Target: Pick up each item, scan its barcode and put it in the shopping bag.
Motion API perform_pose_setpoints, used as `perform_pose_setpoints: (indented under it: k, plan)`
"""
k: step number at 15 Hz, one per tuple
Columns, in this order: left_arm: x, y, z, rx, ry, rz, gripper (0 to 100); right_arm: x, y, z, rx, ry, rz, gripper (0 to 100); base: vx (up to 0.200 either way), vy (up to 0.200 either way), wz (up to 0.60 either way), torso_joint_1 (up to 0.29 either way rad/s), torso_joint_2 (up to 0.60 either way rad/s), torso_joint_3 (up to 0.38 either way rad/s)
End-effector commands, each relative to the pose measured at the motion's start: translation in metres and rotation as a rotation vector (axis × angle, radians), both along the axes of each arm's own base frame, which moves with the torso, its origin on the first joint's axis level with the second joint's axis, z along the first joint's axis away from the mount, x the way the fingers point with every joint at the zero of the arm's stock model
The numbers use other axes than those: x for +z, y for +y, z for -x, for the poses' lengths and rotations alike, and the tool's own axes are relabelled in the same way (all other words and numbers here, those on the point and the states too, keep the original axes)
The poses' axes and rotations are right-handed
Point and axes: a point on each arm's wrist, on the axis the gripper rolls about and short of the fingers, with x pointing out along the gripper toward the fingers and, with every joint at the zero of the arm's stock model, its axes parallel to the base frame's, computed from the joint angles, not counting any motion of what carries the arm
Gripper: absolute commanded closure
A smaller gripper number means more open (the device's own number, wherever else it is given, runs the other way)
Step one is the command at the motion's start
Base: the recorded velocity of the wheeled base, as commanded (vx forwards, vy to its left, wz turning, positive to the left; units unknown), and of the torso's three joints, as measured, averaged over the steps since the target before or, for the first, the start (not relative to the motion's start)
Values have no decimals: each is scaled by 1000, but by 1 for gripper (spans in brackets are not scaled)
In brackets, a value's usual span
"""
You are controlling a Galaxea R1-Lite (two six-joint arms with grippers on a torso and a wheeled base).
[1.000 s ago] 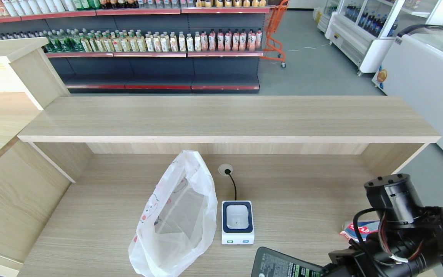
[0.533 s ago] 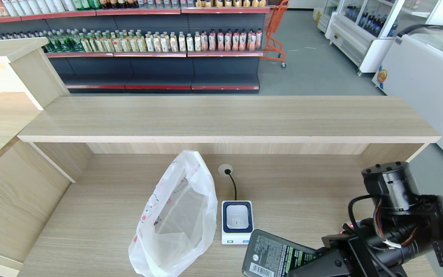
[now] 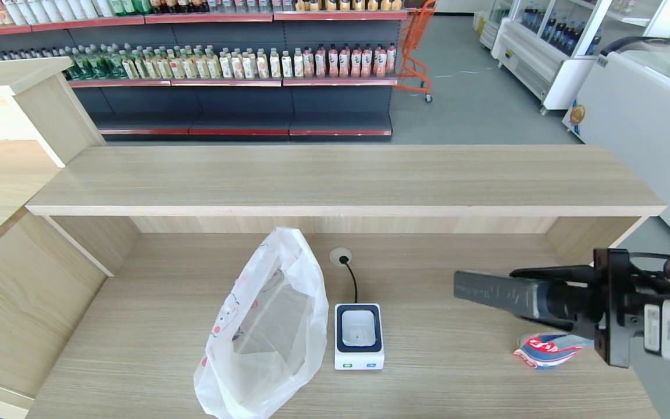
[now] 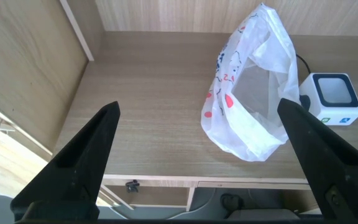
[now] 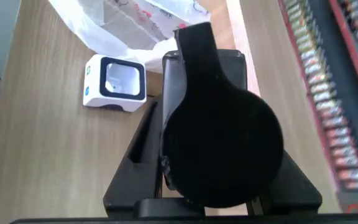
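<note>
Moving fast on the right: the right pincer (image 3: 535, 297) is clamped on a dark pouch (image 3: 495, 293), one finger above and one below. The forearm comes in level from the right edge and the pouch sticks out edge-on toward the left. It hangs in the air over the bench (image 3: 457, 372), to the right of the barcode scanner (image 3: 359, 336) and well apart from it. Under the wrist, a red, white and blue packet (image 3: 544, 349) lies flat on the bench. Over on the left, the white plastic shopping bag (image 3: 265, 326) stands slumped with its mouth open, just beside the scanner. A black cable (image 3: 351, 279) runs from the scanner to a port further back. The left pincer (image 4: 199, 106) has its fingers wide apart and hovers above the near bench edge, looking down on the bag.
</note>
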Motion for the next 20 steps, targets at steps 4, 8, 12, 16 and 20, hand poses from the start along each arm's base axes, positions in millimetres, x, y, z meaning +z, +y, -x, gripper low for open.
perform_pose_setpoints:
  k: [4,8,12,16,20]
  plan:
    - [0,0,0,0,0,0,0,-31,-7,-10,-442,908,-431,100,0,0,0,0,0,0]
    - [0,0,0,0,0,0,0,-61,31,-32,-561,1393,-545,100,0,0,0,0,0,0]
    - [0,0,0,0,0,0,0,-81,48,-51,-646,1515,-540,100,0,0,0,0,0,0]
    - [0,0,0,0,0,0,0,-106,68,-72,-690,1480,-507,100,0,0,0,0,0,0]
    - [0,0,0,0,0,0,0,-114,94,-80,-654,1440,-481,100,0,0,0,0,0,0]
